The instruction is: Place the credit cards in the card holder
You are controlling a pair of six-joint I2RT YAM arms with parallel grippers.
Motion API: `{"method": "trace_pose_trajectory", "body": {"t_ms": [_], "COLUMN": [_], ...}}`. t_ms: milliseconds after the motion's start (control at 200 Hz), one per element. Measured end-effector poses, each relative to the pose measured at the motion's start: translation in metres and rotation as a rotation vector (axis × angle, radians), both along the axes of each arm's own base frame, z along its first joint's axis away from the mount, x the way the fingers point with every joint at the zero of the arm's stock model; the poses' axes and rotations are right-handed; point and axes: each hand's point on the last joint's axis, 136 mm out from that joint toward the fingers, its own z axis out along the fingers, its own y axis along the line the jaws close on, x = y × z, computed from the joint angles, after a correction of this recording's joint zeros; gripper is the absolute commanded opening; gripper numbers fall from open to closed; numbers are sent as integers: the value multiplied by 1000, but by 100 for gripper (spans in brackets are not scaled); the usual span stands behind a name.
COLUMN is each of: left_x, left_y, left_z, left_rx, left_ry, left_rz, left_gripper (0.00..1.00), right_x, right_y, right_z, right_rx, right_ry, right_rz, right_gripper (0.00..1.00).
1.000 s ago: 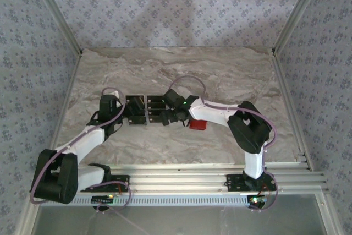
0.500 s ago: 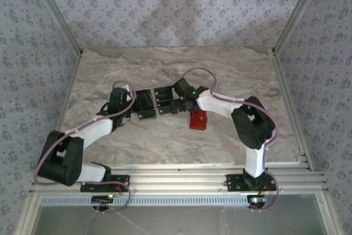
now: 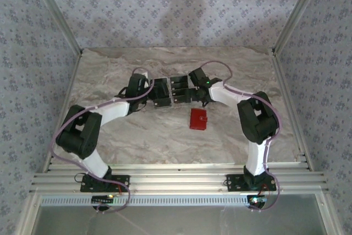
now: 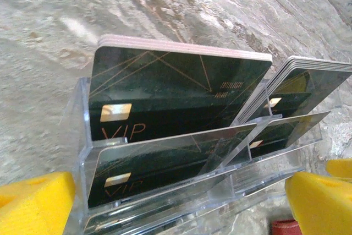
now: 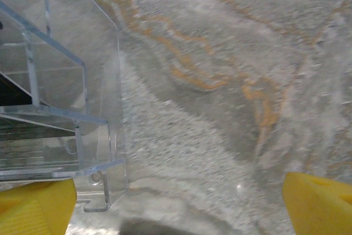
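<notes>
The credit cards (image 4: pixel 176 89) are black with gold VIP lettering. They stand in stacks in the tiers of a clear acrylic rack (image 4: pixel 82 136), with a second column of them (image 4: pixel 308 81) to the right. My left gripper (image 4: pixel 179 213) is open, its yellow fingertips (image 4: pixel 33 205) wide on either side of the rack's front. My right gripper (image 5: pixel 179 207) is open over bare marble, the rack's end wall (image 5: pixel 104 136) by its left fingertip. From above, the left gripper (image 3: pixel 158 93) and the right gripper (image 3: pixel 186 91) meet mid-table. The card holder (image 3: pixel 198 119), a shut red wallet, lies just nearer.
The marble table (image 3: pixel 137 136) has metal frame posts at its corners and patterned fabric walls on three sides. An aluminium rail (image 3: pixel 176 177) at the near edge carries both arm bases. The table is walled in to the left, right and front of the arms.
Both arms have stretched away from the near edge and to the right. The dark rack between them now sits farther up and right. The red wallet is now uncovered.
</notes>
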Motion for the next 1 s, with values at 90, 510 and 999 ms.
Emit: {"method": "trace_pose_trajectory", "body": {"t_ms": [90, 510, 999], "left_x": [9, 41, 28], "left_y": [-17, -105, -159], "left_z": [0, 4, 3], "left_rx": [-3, -31, -72], "left_ry": [-6, -41, -25], "left_rz": [-23, -142, -221], "left_gripper": [100, 100, 100], "right_x": [4, -3, -10], "right_y": [-18, -99, -135], "right_z": [-5, -11, 1], "right_rx": [-6, -8, 60], "right_ry": [10, 22, 21], "right_rz": [-37, -201, -276], "right_gripper": [98, 98, 98]}}
